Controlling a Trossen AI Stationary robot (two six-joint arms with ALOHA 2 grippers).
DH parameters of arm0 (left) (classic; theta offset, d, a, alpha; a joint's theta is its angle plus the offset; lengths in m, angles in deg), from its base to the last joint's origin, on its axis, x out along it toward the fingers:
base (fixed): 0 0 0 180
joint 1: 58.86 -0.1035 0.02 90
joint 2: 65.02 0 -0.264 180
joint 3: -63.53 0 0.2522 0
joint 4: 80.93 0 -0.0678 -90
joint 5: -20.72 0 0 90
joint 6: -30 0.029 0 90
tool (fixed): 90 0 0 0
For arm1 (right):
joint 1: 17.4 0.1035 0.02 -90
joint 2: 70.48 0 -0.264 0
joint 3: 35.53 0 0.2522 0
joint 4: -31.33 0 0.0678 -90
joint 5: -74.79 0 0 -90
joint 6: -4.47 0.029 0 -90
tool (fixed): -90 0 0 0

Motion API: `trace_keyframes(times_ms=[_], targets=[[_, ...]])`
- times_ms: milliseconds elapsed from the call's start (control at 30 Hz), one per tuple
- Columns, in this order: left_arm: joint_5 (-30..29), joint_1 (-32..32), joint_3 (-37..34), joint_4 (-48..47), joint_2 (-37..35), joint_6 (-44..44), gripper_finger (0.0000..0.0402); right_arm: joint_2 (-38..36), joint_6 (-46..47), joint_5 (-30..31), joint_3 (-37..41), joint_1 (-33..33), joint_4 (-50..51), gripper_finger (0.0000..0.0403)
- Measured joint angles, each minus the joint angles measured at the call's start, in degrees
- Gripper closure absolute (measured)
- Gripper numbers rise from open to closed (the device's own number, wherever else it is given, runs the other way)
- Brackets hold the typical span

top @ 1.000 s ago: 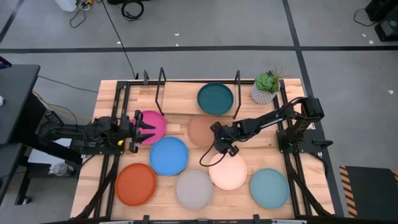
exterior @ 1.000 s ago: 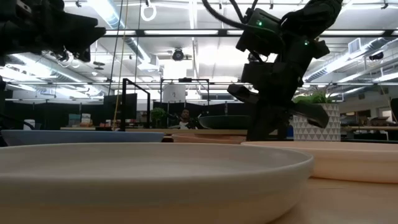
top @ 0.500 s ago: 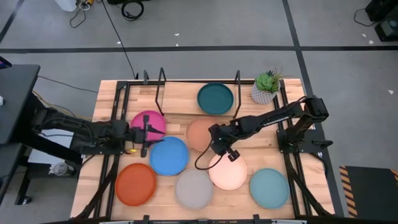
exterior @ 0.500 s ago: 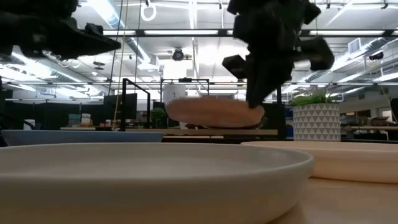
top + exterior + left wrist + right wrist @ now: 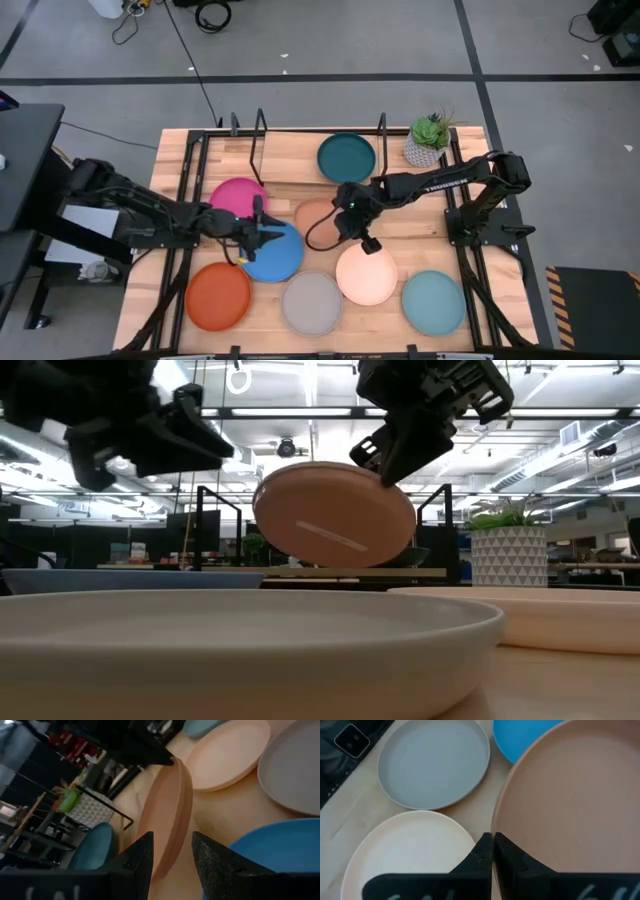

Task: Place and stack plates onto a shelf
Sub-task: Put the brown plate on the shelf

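Observation:
My right gripper (image 5: 352, 216) is shut on the tan plate (image 5: 317, 222), which hangs tilted above the table's middle (image 5: 335, 515). My left gripper (image 5: 276, 233) is open above the blue plate (image 5: 270, 255). It points at the tan plate's near edge (image 5: 167, 820), and its fingers are still short of that rim. The dark teal plate (image 5: 346, 158) lies flat on the shelf (image 5: 285, 165). The pink (image 5: 235, 195), orange (image 5: 217, 296), grey (image 5: 312, 302), cream (image 5: 366, 274) and light blue (image 5: 433, 301) plates lie flat on the table. My right gripper pinches the tan plate's rim (image 5: 496, 822) between its two fingers (image 5: 512, 857), one on each face, on the side toward the table's right. The fingers come slanting down from the right. The plate is lifted clear and tilted steeply, hanging below them.
A potted plant (image 5: 428, 140) stands at the shelf's right end. Black hoop uprights (image 5: 260, 132) (image 5: 382, 138) rise from the shelf. Black arm frames run along both table sides. A bare strip of shelf lies left of the teal plate.
My right gripper has lifted the tan plate off the table, carried it up and slightly toward the left, and tipped it from flat to steeply tilted. My left gripper has moved from the pink plate toward the table's right, over the blue plate and toward the tan plate.

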Motion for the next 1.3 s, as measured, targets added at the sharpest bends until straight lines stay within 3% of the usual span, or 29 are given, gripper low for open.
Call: trace_keyframes(times_ms=[300,533,833,1033,1200,1300], targets=[[-1.29,-0.47,7.66,-0.44,11.64,0.2,0.026,0.0,0.2,-0.7,0.0,0.09,-0.82,0.0392],[-2.72,-1.9,9.19,-0.64,16.42,0.63,0.026,0.02,1.75,-1.24,-0.03,0.22,-3.07,0.0392],[-2.85,-2.26,9.19,-1.32,17.26,0.03,0.0265,0.02,2.54,-1.48,-0.02,0.22,-4.25,0.0391],[-2.98,-2.22,9.17,-1.84,17.23,0.31,0.0305,0.02,2.86,-1.49,-0.02,0.17,-5.24,0.0386],[-2.43,-2.03,9.08,-1.98,17.26,0.81,0.0341,-0.49,6.85,-0.51,-0.04,0.09,-7.13,0.0352],[-3.58,-1.55,9.15,-2.02,17.2,0.26,0.0344,-2.71,7.58,3.85,-0.04,0.12,-6.5,0.0325]])
